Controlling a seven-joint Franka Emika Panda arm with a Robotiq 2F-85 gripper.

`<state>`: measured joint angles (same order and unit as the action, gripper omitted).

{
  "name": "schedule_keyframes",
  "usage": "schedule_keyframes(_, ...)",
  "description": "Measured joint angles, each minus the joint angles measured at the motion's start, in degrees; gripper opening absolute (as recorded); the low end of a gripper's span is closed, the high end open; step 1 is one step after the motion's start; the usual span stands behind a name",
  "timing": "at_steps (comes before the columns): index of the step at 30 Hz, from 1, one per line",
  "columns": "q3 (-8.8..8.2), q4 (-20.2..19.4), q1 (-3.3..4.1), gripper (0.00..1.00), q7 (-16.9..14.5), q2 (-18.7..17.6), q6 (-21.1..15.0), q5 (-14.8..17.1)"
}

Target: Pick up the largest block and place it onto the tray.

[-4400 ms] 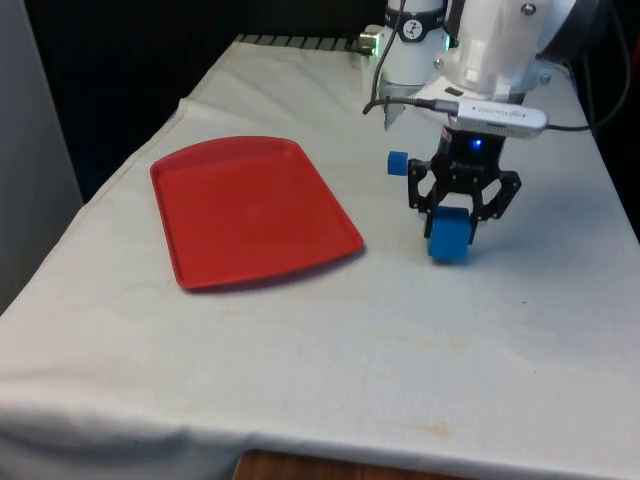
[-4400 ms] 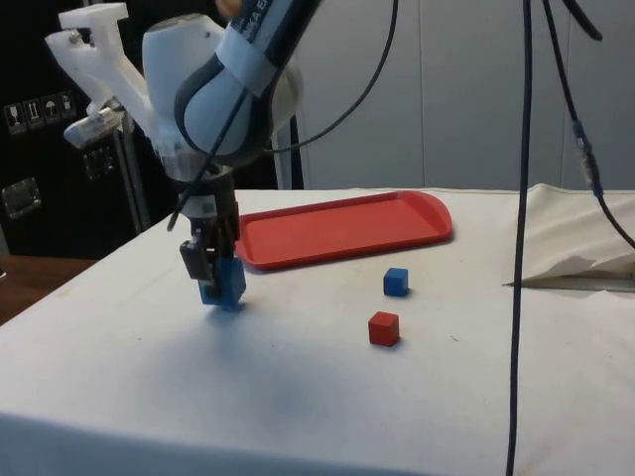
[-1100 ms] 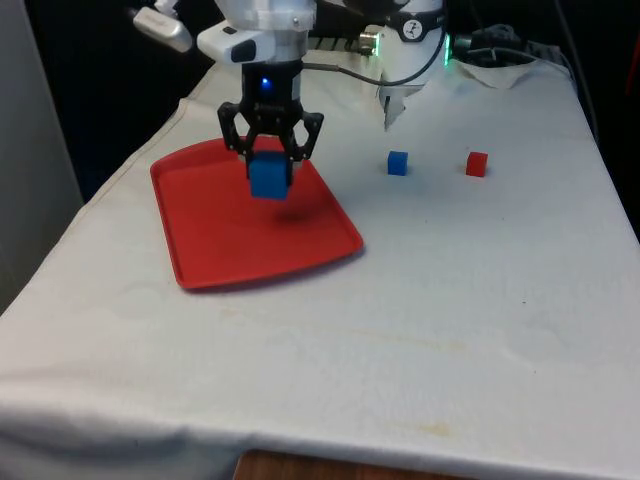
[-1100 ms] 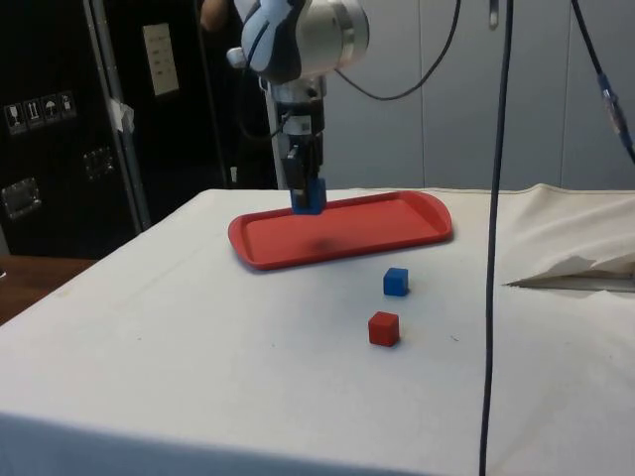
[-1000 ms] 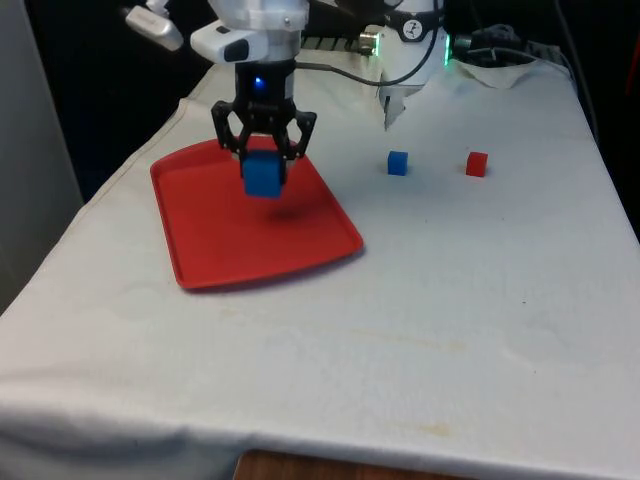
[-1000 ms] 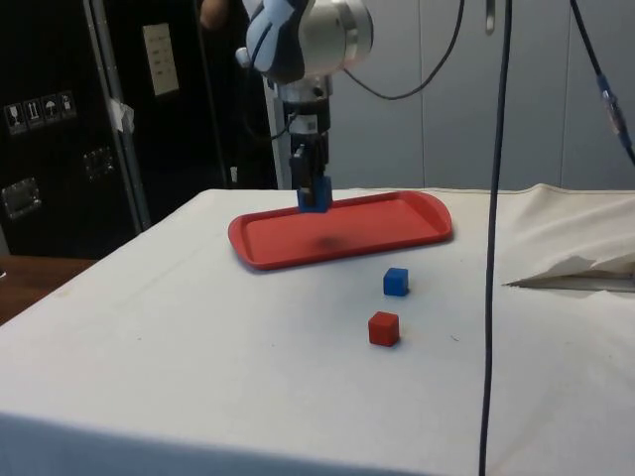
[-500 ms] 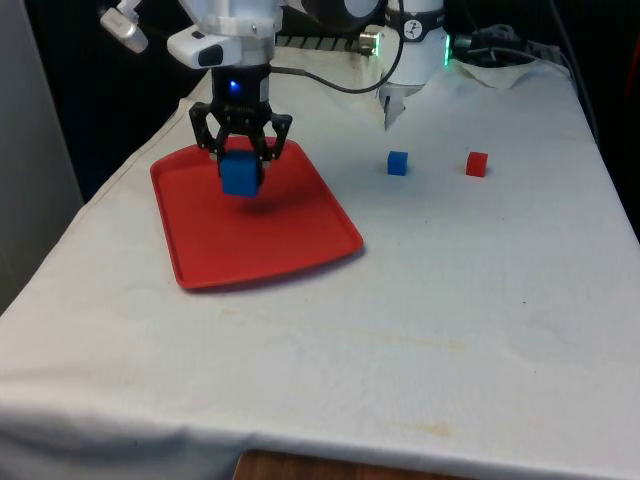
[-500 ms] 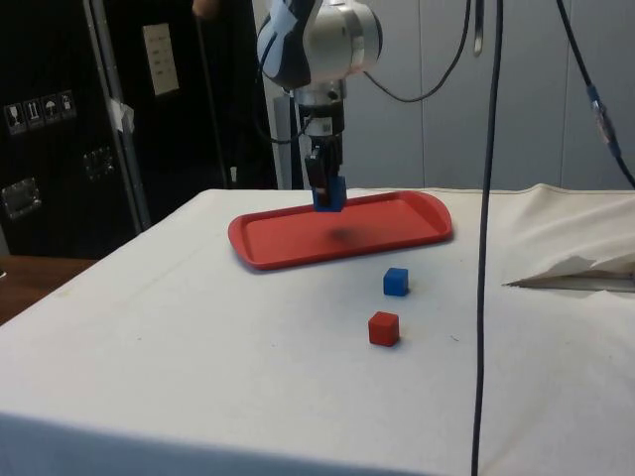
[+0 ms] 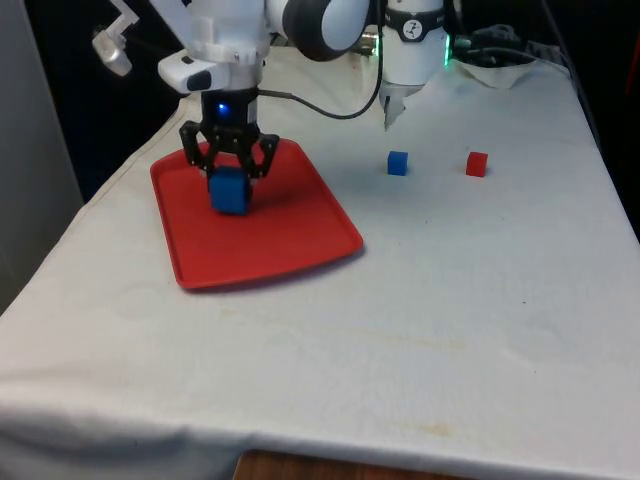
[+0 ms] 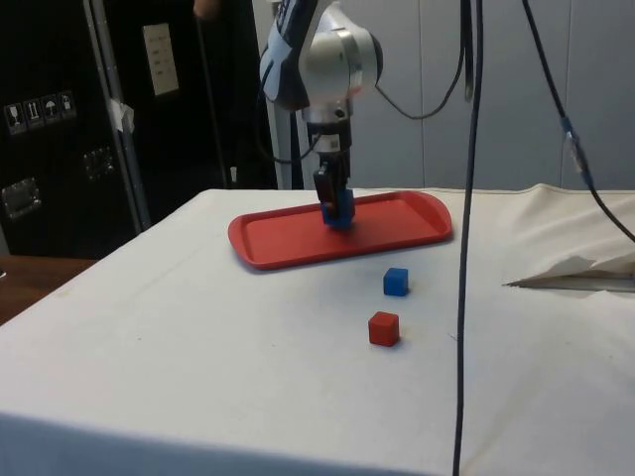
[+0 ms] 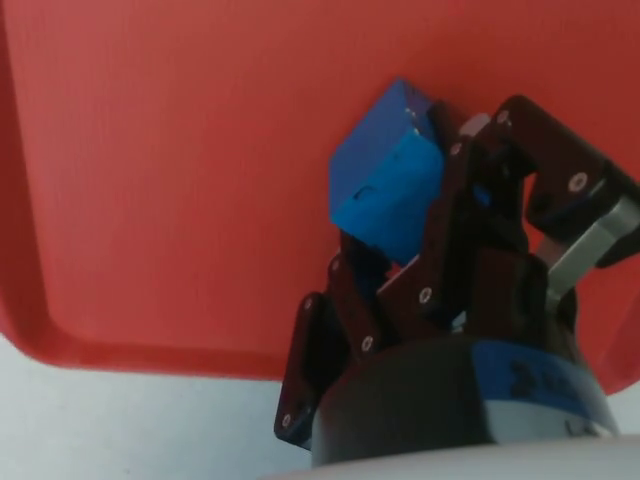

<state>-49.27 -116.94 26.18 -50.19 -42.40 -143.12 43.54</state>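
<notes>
Large blue block (image 9: 229, 190) sits pinched between the gripper (image 9: 230, 178) fingers, low over the red tray (image 9: 280, 240), toward the tray's far part on the front view's left; from the side view it looks to be touching the tray floor or just above it, and I cannot tell which. In the wrist view the block (image 11: 385, 185) shows flat matte faces and crisp corners, clamped at two opposite sides by the black fingers (image 11: 455, 215), tilted a little against the tray's plain surface.

Around the block the tray floor is bare, with open room toward its near end and its raised, rounded rim (smooth plastic, by the look of it). The arm comes down from above, gripper pointing straight at the tray.

Off the tray, on the white cloth (image 9: 420, 330), a small blue cube (image 9: 398, 163) and a small red cube (image 9: 477, 164) rest well apart from the tray, near each other but not touching.
</notes>
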Motion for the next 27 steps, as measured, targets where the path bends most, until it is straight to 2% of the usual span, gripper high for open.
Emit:
schedule_keyframes(6,-0.17,0.3,-0.23,0.0,-1.9,-1.3,0.0,2.6)
schedule_keyframes(10,-0.29,0.6,-0.29,0.0,-2.1,-1.3,0.2,2.9)
schedule_keyframes(11,-0.29,0.6,-0.29,0.03,-2.1,-1.3,0.3,2.9)
schedule_keyframes(12,-0.29,0.6,-0.29,0.09,-2.1,-1.3,0.3,2.9)
schedule_keyframes(13,-0.34,0.6,-0.29,0.09,-2.1,-1.3,0.3,2.9)
schedule_keyframes(14,-0.34,0.6,-0.29,0.26,-2.1,-1.3,0.3,2.9)
schedule_keyframes(18,-0.34,0.5,-0.29,0.66,-2.1,-1.3,0.3,2.9)
schedule_keyframes(19,-0.34,0.5,-0.29,0.81,-2.1,-1.3,0.3,2.9)
schedule_keyframes(21,-0.34,0.5,-0.29,0.98,-2.1,-1.3,0.3,2.9)
schedule_keyframes(27,-0.4,0.5,-0.29,1.0,-2.1,-1.3,0.3,2.9)
